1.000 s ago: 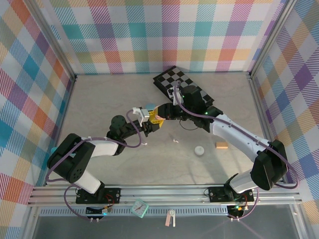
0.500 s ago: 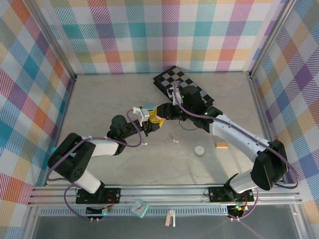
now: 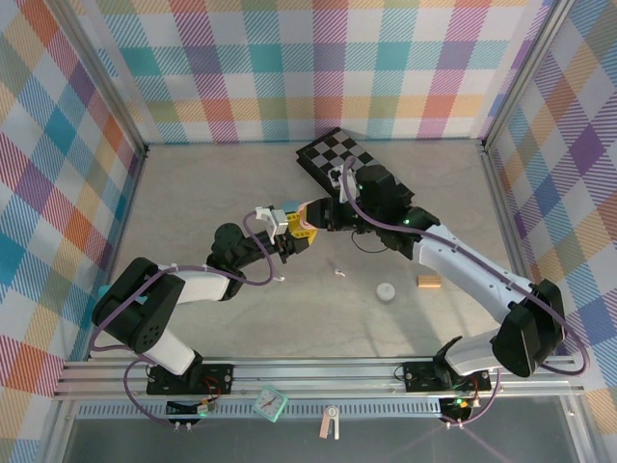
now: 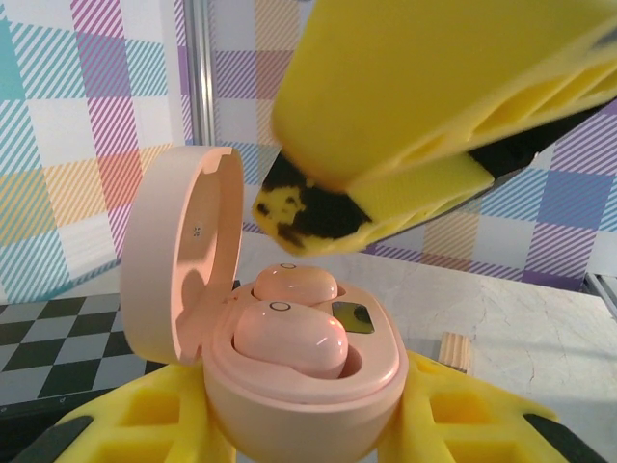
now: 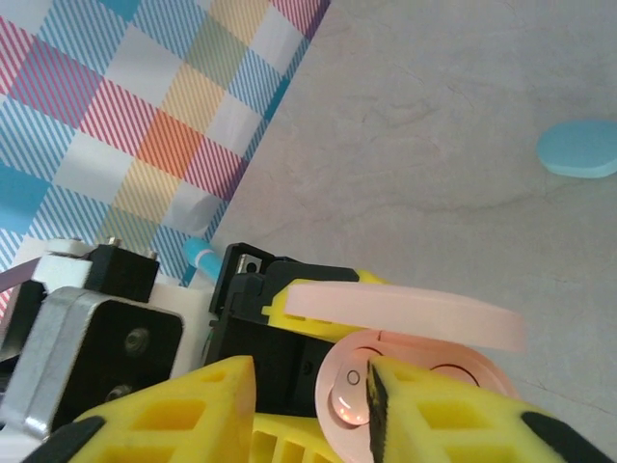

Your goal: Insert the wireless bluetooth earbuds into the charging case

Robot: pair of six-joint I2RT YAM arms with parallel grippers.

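Nearest you, a small teal square object (image 3: 272,401) sits below the metal rail (image 3: 318,371) that carries both arm bases.

Farther in on the grey table top (image 3: 193,193), right of centre, you have a small white round plastic piece (image 3: 385,291) and a short tan wooden block (image 3: 428,282), both well apart from the grippers. A tiny pale plastic earbud (image 3: 338,272) lies loose on the table, left of the white piece.

At mid-table your left gripper (image 4: 304,420) is clenched on the base of a pink oval plastic charging case (image 4: 318,391), with a yellow finger (image 4: 463,415) against each side. The case lid (image 4: 178,260) stands open and upright. Two pink earbuds (image 4: 289,338) sit side by side in the case's wells. You cannot tell whether the nearer one is pressed fully home.

Your right gripper (image 5: 313,376) hangs just above the open case with its fingers spread, grasping nothing. One of its yellow fingers (image 4: 434,106) is just over the rear earbud, with a thin gap showing between them.

Beyond the case in the right wrist view, a pale blue oval plastic piece (image 5: 578,149) lies on the table.

Farthest back, a black-and-white checkered mat (image 3: 333,154) lies partly under the right arm (image 3: 453,256), near the plaid back wall (image 3: 308,68).
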